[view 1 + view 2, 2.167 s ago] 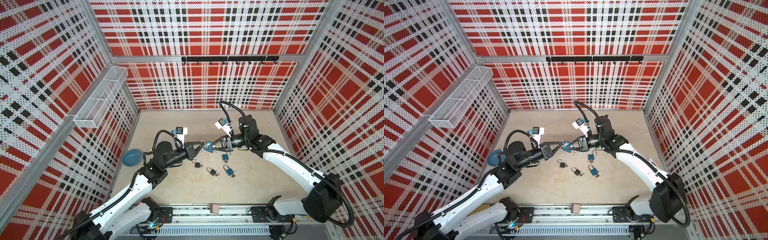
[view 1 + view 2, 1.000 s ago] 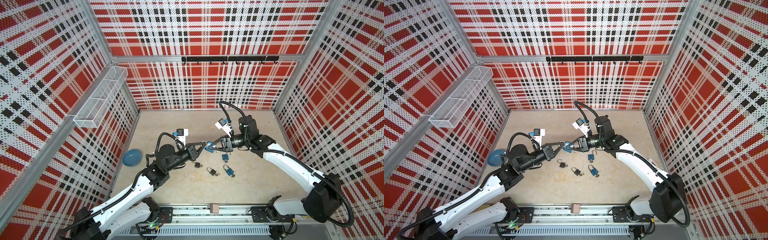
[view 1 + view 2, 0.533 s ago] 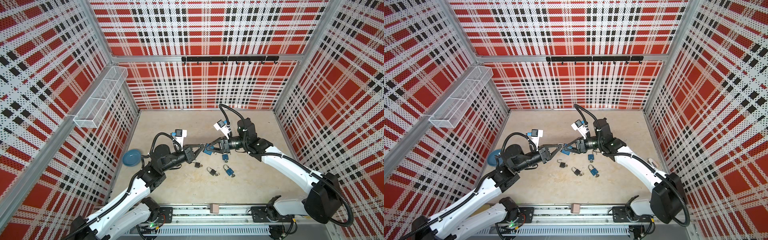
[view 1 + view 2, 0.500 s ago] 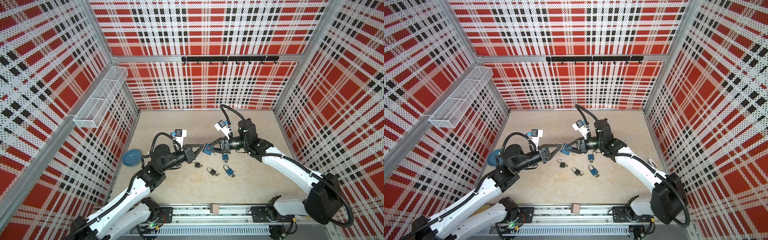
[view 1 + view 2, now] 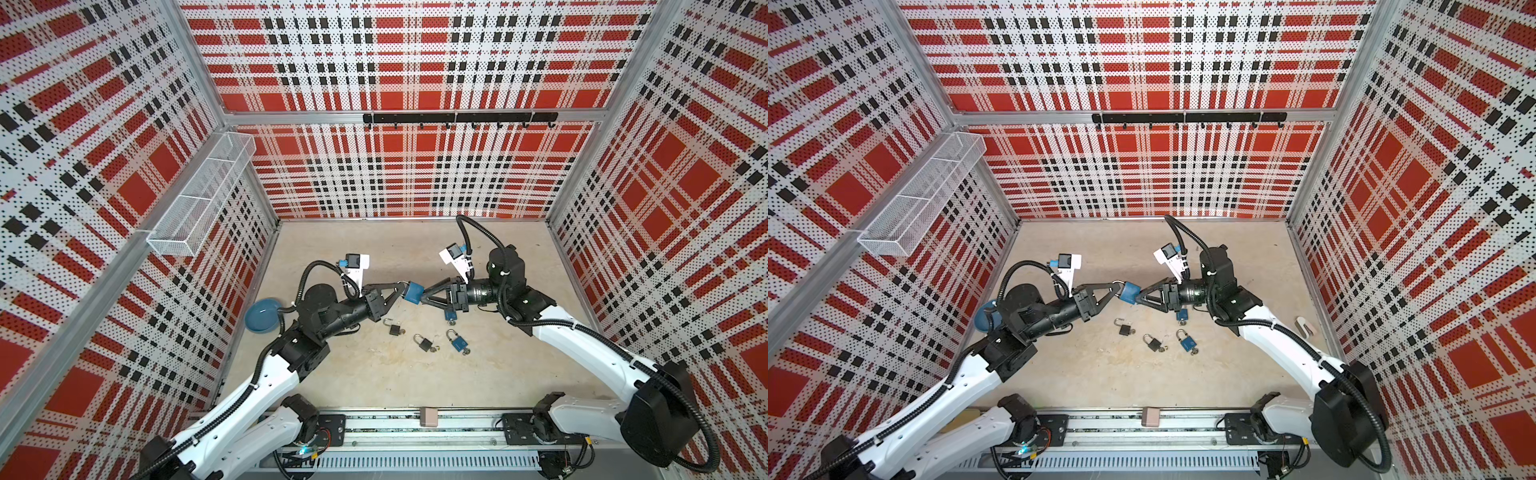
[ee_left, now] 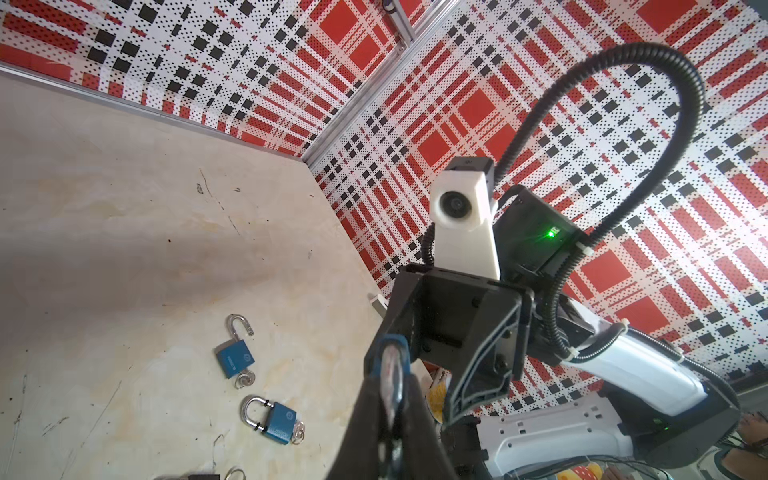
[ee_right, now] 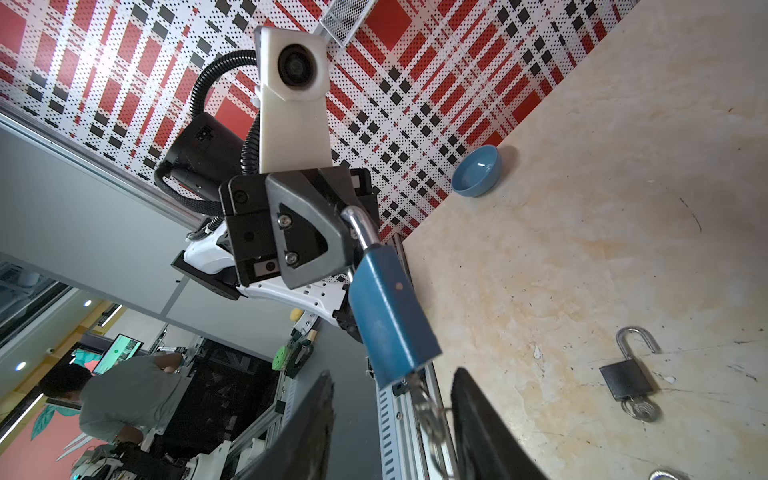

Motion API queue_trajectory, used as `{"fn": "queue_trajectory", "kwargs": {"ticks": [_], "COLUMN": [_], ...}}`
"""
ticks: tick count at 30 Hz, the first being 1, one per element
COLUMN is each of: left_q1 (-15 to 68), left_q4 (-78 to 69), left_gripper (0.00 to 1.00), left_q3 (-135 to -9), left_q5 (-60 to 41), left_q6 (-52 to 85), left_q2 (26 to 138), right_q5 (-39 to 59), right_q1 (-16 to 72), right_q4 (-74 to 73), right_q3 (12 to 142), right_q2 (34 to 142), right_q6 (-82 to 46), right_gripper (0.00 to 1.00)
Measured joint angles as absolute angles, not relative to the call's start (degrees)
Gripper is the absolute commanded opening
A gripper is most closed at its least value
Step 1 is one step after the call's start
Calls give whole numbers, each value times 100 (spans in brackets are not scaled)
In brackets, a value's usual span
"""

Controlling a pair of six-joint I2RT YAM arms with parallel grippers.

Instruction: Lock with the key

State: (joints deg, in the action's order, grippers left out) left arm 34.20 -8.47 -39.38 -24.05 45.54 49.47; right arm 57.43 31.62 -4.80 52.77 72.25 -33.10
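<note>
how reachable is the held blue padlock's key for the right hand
Probably yes: the left hand holds the blue padlock by its shackle, and the key sits between the open right hand's fingers, unblocked.

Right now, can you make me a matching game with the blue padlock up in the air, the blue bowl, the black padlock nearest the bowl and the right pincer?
Things:
1. blue padlock in the air
2. blue bowl
3. black padlock nearest the bowl
4. right pincer

States:
A. empty, beside the side wall
B. open, with the key in between
C. lying flat, shackle swung open
D. held by its shackle in the shut left pincer

Pairs: 1-D, 2-A, 3-C, 4-B
</note>
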Motion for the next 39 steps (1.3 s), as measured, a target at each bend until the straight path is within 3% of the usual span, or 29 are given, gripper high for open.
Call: {"fn": "queue_trajectory", "kwargs": {"ticks": [8,17,24,39], "left_q1": [3415,3376,3339,3127], "left_q4": [-856,-814,-799,-694], "left_gripper": [0,0,0,0], "left_q3": [-3959,-3959,-3959,-3968], "left_q5": [-2408,-2412,-2410,-2510], "left_q6": [4554,4556,4556,4480], "left_q2": [4945,4947,4947,4904], "right_q5": [5756,5889,5933,5876], "right_q1": [3153,3140,3135,3087], "right_q4": [-596,-705,-714,-650], "right_q3": [5260,5258,5258,5262], "right_q2": [7227,7227,7227,7236], "right_q6": [-3424,-3409,-3402,-3389], "right_gripper": [19,15,0,0]}}
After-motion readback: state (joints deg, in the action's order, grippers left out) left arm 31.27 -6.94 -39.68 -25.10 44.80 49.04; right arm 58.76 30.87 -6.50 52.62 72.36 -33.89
